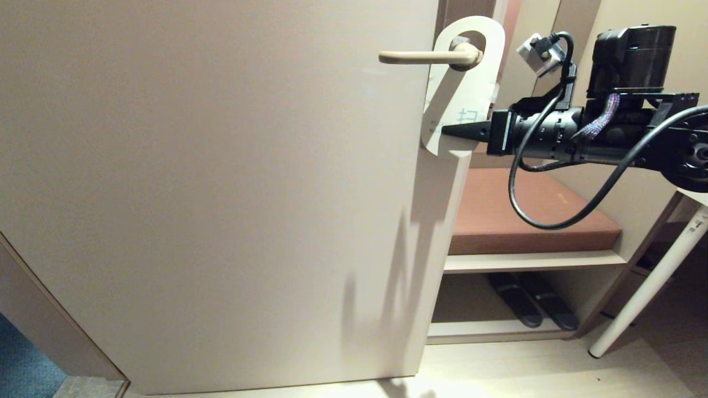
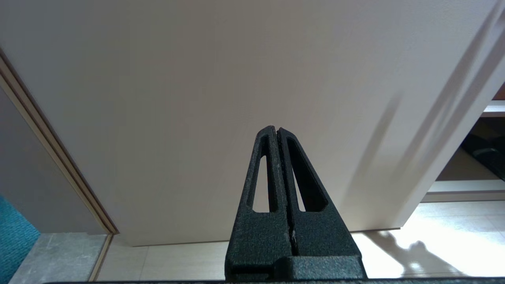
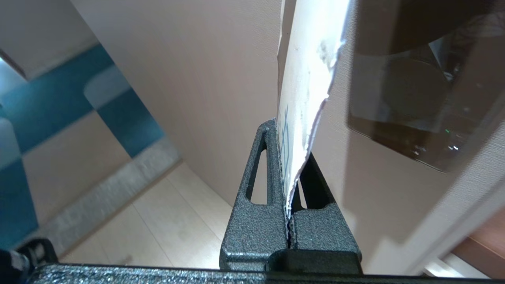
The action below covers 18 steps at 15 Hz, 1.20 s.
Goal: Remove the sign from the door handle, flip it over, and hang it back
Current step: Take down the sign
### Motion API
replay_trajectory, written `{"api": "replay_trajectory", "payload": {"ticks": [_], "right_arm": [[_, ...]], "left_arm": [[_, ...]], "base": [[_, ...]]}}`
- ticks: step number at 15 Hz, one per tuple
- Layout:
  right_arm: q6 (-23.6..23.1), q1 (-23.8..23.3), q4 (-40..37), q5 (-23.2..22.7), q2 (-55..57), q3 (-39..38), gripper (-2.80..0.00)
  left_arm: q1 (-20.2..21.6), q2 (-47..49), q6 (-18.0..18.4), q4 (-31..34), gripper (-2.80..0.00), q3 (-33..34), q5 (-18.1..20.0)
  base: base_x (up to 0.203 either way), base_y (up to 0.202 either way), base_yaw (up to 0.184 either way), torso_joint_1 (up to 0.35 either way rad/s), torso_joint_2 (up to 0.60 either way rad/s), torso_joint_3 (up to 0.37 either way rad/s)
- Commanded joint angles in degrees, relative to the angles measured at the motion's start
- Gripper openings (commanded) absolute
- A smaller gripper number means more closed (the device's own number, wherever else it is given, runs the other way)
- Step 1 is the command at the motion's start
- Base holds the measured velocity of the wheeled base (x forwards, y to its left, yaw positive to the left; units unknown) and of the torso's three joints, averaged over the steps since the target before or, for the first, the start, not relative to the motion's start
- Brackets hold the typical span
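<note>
White face out, the sign (image 1: 462, 88) hung on the door handle (image 1: 428, 56), tilted; our right gripper (image 1: 454, 131) had its jaws pinched on its lower end. Step: removal. Next, we judged, lift loop off lever. Left gripper (image 2: 276, 130) parked, jaws closed, empty.

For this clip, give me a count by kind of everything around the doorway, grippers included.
Signs: 1, the sign, looped on the handle, clamped by the right gripper
Handles: 1, the handle
Doors: 1, the door
Grippers: 2, right gripper, left gripper shut, holding nothing
Slippers: 2, the slippers under the bench
Benches: 1, the bench
Total: 8
</note>
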State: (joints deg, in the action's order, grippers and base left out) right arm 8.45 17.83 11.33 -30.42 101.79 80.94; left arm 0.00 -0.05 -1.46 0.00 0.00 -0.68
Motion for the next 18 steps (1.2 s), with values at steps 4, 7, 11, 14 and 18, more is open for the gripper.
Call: {"api": "replay_trajectory", "payload": {"ticks": [4, 7, 11, 14, 18], "right_arm": [[2.36, 2.48, 2.65, 4.05, -1.42, -2.45, -2.80], [2.27, 3.21, 2.90, 5.95, -1.85, -3.81, -2.80], [2.27, 5.11, 5.77, 9.82, -1.50, -4.81, -2.80], [2.27, 6.77, 6.08, 13.37, -0.98, -4.83, -2.80], [2.04, 8.15, 6.08, 15.79, -0.20, -4.73, -2.80]], "left_arm": [[0.00, 0.05, -0.04, 0.00, -2.80, 0.00, 0.06], [0.00, 0.05, -0.04, 0.00, -2.80, 0.00, 0.04], [0.00, 0.05, -0.04, 0.00, -2.80, 0.00, -0.03], [0.00, 0.05, -0.04, 0.00, -2.80, 0.00, -0.03], [0.00, 0.05, -0.04, 0.00, -2.80, 0.00, -0.03]], "base": [[0.000, 0.000, 0.000, 0.000, 0.00, 0.000], [0.000, 0.000, 0.000, 0.000, 0.00, 0.000], [0.000, 0.000, 0.000, 0.000, 0.00, 0.000], [0.000, 0.000, 0.000, 0.000, 0.00, 0.000], [0.000, 0.000, 0.000, 0.000, 0.00, 0.000]]}}
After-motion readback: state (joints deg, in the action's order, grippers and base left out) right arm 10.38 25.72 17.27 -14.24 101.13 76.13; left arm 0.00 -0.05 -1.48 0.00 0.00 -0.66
